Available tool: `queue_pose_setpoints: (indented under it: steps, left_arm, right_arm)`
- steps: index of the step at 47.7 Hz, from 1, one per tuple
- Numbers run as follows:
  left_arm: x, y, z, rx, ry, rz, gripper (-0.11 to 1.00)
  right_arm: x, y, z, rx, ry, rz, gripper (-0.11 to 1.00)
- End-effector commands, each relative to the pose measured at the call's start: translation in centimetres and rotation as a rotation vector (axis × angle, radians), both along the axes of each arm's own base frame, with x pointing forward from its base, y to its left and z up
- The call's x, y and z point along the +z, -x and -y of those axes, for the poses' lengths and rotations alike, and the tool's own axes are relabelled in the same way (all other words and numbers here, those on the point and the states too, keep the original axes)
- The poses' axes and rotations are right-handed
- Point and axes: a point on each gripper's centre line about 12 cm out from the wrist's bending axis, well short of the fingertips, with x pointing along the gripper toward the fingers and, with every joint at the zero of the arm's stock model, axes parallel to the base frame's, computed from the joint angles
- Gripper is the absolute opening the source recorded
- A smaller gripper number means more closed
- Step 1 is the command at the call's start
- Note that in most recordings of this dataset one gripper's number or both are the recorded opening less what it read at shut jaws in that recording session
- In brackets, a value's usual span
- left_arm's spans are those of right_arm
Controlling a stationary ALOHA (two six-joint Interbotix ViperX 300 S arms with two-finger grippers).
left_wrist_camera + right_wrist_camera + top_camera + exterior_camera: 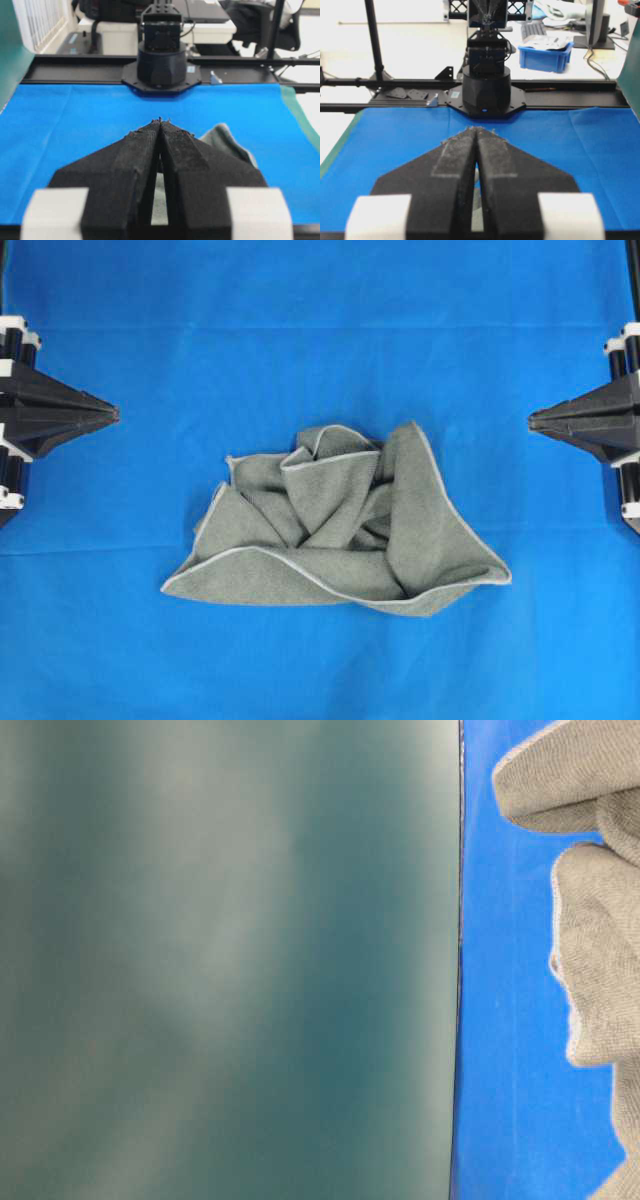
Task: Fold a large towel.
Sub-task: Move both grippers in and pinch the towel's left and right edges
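Resting apart from crumpled towel [340,525]: left pincer [116,414], right pincer [531,421], both seemingly pressed together, empty.

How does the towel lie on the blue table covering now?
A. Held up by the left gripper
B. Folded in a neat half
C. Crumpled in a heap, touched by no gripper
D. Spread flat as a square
C: in the overhead view the towel lies bunched in overlapping folds, while the left gripper and the right gripper rest shut at the table's sides, apart from it.
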Motion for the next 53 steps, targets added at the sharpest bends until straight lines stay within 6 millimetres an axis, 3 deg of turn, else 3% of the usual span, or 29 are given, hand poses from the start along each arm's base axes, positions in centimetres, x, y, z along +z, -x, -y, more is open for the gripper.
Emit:
queue_pose_setpoints:
  steps: [1,9,19,32,35,42,45,48,53]
  left_arm:
    - [0.6,-0.7,0.9,-0.044,0.036,-0.015,0.01]
    - [0.0,-0.9,2.6,-0.123,0.035,-0.097,0.01]
    - [-2.3,-0.9,5.2,-0.242,0.033,-0.257,0.01]
    - [-6.7,-2.9,7.1,-0.259,0.175,-0.481,0.03]
    - [-7.9,-3.5,7.6,-0.259,0.193,-0.539,0.14]
    - [-11.0,-5.1,8.9,-0.251,0.194,-0.681,0.59]
    - [-12.4,-5.8,9.0,-0.234,0.192,-0.735,0.75]
    - [-13.6,-6.5,9.0,-0.217,0.193,-0.780,0.86]
    - [-15.5,-7.6,9.2,-0.195,0.187,-0.847,0.86]
  right_arm:
    - [0.9,-0.2,-0.4,0.020,-0.012,0.017,0.01]
    - [1.1,-0.9,-2.2,0.106,-0.020,-0.172,0.01]
    - [0.6,-1.3,-5.3,0.230,-0.084,-0.371,0.01]
    - [-3.7,-2.9,-7.0,0.223,-0.240,-0.604,0.02]
    - [-4.7,-3.2,-7.7,0.225,-0.270,-0.657,0.07]
    - [-7.0,-3.8,-9.9,0.237,-0.328,-0.789,0.50]
    - [-7.9,-4.2,-10.5,0.216,-0.361,-0.849,0.64]
    - [-8.9,-4.5,-10.7,0.177,-0.394,-0.917,0.64]
    - [-10.9,-4.8,-10.8,0.104,-0.404,-1.042,0.62]
